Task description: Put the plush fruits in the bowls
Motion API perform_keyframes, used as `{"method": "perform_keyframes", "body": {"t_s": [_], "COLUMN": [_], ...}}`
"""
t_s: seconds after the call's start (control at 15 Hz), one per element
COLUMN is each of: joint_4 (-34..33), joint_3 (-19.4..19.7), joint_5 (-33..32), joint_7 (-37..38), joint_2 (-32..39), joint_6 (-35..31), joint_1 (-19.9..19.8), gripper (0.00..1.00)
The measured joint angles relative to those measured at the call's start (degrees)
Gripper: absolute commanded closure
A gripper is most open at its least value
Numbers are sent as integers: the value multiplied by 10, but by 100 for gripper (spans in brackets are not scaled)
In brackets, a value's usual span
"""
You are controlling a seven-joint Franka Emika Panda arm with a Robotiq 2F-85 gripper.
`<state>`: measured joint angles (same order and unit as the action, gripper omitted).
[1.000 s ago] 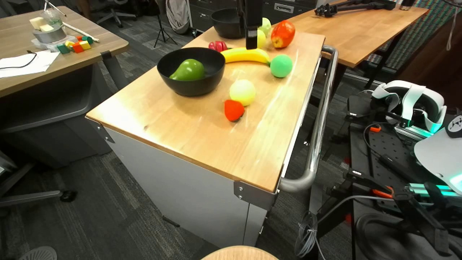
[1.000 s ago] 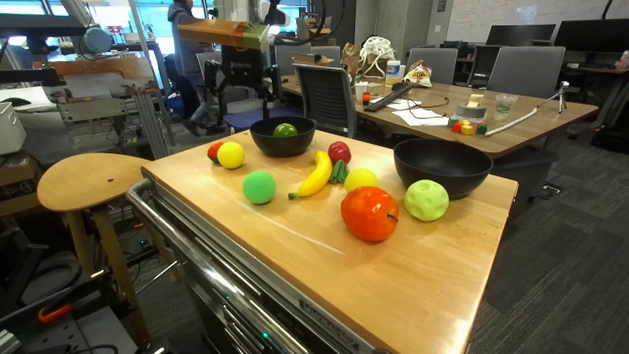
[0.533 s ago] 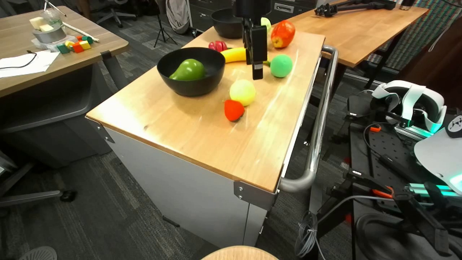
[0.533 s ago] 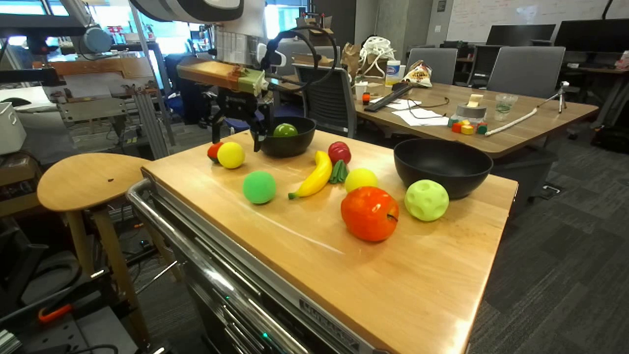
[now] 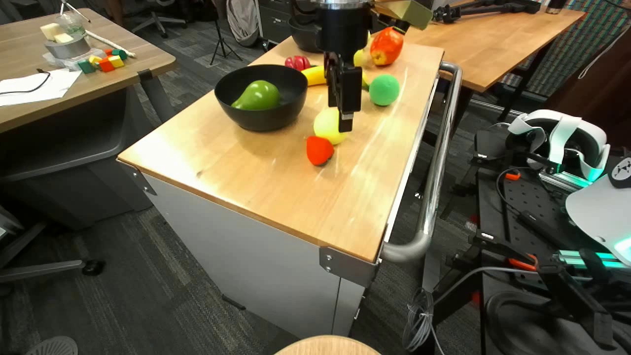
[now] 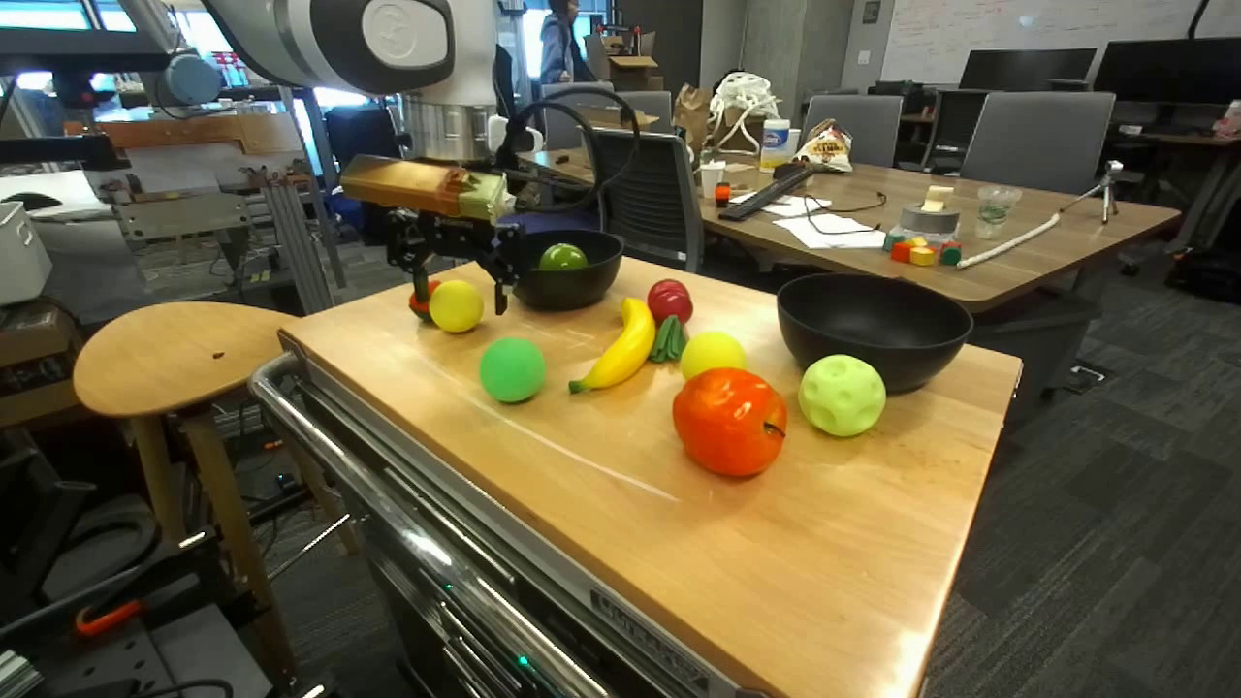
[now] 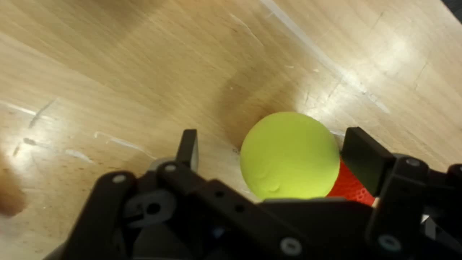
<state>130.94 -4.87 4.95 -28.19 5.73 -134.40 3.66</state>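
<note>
My gripper is open, with its fingers on either side of a yellow ball. The left finger is apart from the ball; the right finger is close to it. A red strawberry sits against the ball, partly hidden by it. The gripper also shows above the ball in an exterior view. A green pear lies in a black bowl beside them. Another black bowl holds nothing visible. A banana, a red apple and a dark red fruit with green leaves lie on the wooden top.
A green ball, another yellow ball and a dimpled lime ball stand on the cart top. A metal handle runs along one cart edge. A round stool stands beside the cart.
My gripper has come down from above the cart and moved over to the yellow ball, fingers staying open. The fruits, balls and bowls have not moved.
</note>
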Motion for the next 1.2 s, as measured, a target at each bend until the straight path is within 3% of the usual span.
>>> {"method": "perform_keyframes", "body": {"t_s": [0.13, 0.33, 0.67, 0.87, 1.2], "joint_4": [7, 13, 17, 31, 43], "joint_3": [-4, -6, -10, -14, -11], "joint_5": [-2, -17, -35, -57, -154], "joint_7": [0, 0, -1, -7, 13], "joint_2": [7, 18, 13, -35, -90], "joint_6": [-26, -68, -80, -104, -182], "joint_1": [1, 2, 2, 3, 4], "gripper": [42, 64, 69, 69, 69]}}
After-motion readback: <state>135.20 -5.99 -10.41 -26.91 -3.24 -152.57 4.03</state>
